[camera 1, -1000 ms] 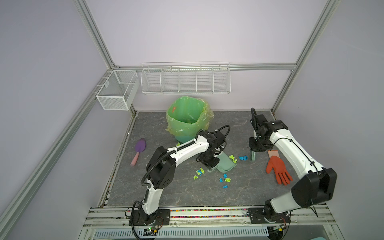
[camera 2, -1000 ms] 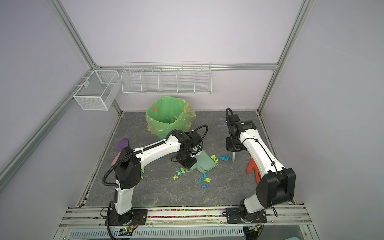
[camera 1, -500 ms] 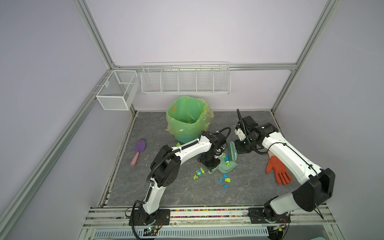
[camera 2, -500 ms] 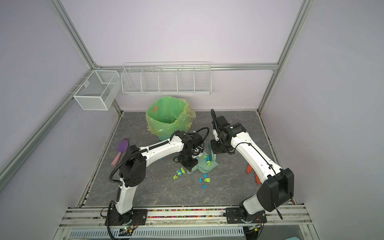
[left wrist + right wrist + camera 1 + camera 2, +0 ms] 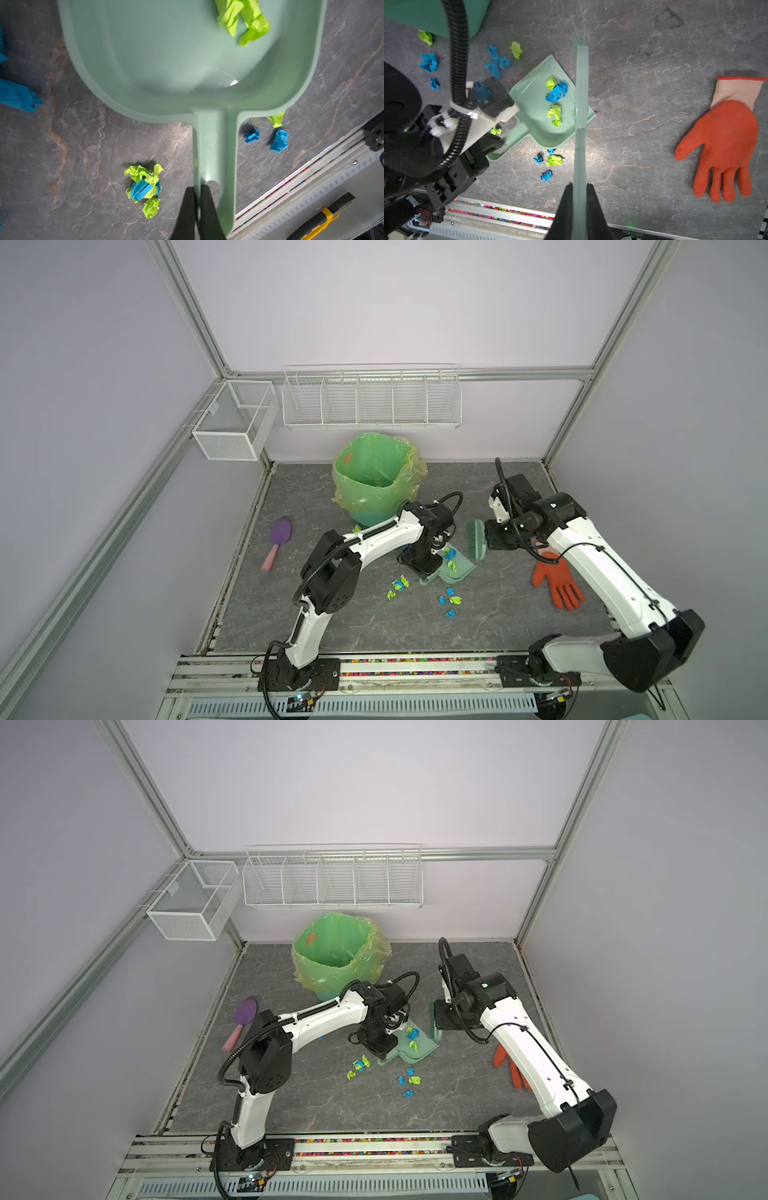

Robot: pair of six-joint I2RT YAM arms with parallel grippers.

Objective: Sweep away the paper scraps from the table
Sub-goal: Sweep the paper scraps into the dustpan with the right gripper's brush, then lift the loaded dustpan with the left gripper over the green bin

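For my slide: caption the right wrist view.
Right gripper holds brush at the dustpan; scraps inside, more on table, glove aside.

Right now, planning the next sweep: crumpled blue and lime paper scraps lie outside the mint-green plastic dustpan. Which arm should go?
Probably right: the right gripper is shut on the mint-green plastic brush, while the left gripper only holds the dustpan by its handle.

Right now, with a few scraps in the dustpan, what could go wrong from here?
1. The left gripper pinches only one edge of the handle of the dustpan; lifting could tilt it and spill the paper scraps inside.
2. Other scraps lie behind the pan, beside its handle; the brush in the right gripper may miss them.
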